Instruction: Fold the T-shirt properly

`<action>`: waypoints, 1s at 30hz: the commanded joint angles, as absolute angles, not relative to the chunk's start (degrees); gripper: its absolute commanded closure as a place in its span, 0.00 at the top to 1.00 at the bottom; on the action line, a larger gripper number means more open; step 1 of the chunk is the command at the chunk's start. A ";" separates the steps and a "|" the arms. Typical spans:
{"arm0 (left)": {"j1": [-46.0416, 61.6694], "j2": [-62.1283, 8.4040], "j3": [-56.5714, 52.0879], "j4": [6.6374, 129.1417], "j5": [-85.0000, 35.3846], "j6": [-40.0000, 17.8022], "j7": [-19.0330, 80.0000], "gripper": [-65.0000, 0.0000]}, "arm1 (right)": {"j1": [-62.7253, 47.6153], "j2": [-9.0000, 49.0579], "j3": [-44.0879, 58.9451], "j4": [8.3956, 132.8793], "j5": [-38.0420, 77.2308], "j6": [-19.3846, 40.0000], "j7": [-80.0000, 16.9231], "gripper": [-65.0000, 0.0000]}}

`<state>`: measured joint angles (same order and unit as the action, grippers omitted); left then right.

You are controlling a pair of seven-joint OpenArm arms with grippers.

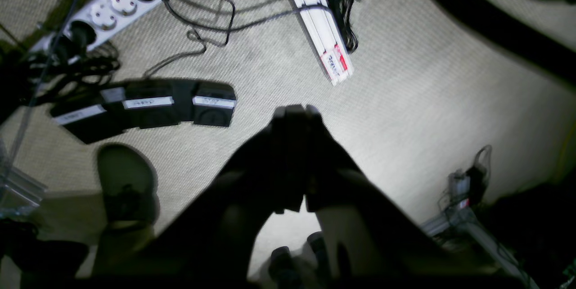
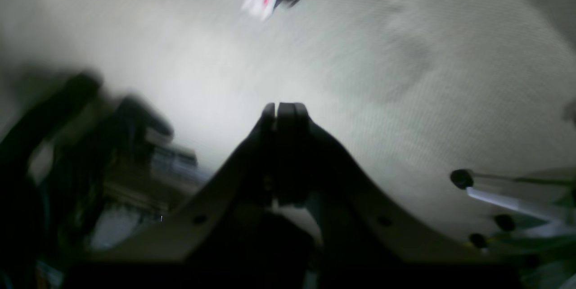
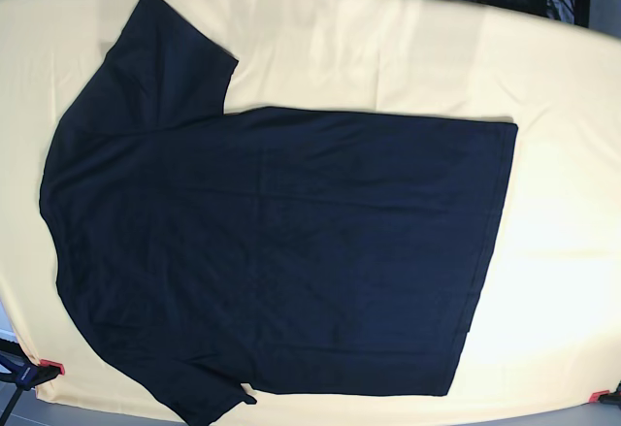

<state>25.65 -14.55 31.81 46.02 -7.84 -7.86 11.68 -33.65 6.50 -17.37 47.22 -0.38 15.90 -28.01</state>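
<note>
Jaws pressed together on both arms, holding nothing — left gripper (image 1: 294,111) over pale carpet with a power strip (image 1: 108,12) and black boxes (image 1: 148,109) below it, right gripper (image 2: 285,109) over the same kind of floor, that view blurred. Neither arm visible in the base view, so well off the bench.

Spread flat across the bench on top of a pale yellow cloth (image 3: 563,106): the T-shirt (image 3: 281,251), dark and unfolded, covering most of the surface. Long axis running side to side in the base view — shoulders and both short sleeves toward that view's left, straight hem toward its right. One sleeve (image 3: 165,52) pointing to the far edge, the other (image 3: 199,402) to the near edge. Neck label not made out.

Judged from this: folding not begun. Sleeve end nearer the left arm's side, hem end nearer the right arm's. Which arm actually sits closer — impossible to tell, both being out of that view.
</note>
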 commanded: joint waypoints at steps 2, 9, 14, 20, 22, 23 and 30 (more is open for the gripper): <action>29.91 -17.21 31.86 52.03 -7.99 -8.32 14.39 0.00 | -37.45 8.45 -17.26 53.41 0.16 19.05 -31.42 0.00; 42.76 -28.95 31.83 75.09 -7.97 -8.29 17.02 0.00 | -49.21 15.40 -17.26 76.34 7.68 24.88 -42.63 0.00; 50.24 -38.89 31.77 91.33 -7.88 -7.81 21.76 0.00 | -57.78 19.86 -17.26 90.96 8.71 19.59 -45.10 0.00; 58.48 -47.97 28.32 107.59 0.71 -2.98 28.58 0.00 | -68.27 22.76 -17.21 107.77 0.34 11.38 -48.40 0.00; 61.32 -49.80 25.78 112.29 3.75 -1.13 30.00 0.00 | -71.44 23.59 -17.21 112.57 -3.70 8.47 -49.87 0.00; 62.78 -50.57 24.25 114.45 4.84 -0.32 30.57 0.00 | -72.95 24.12 -17.21 114.65 -5.72 7.09 -50.24 0.00; 72.55 -52.69 11.16 125.49 6.17 0.40 31.88 0.00 | -75.00 26.55 -17.21 125.01 -12.53 2.94 -54.11 0.00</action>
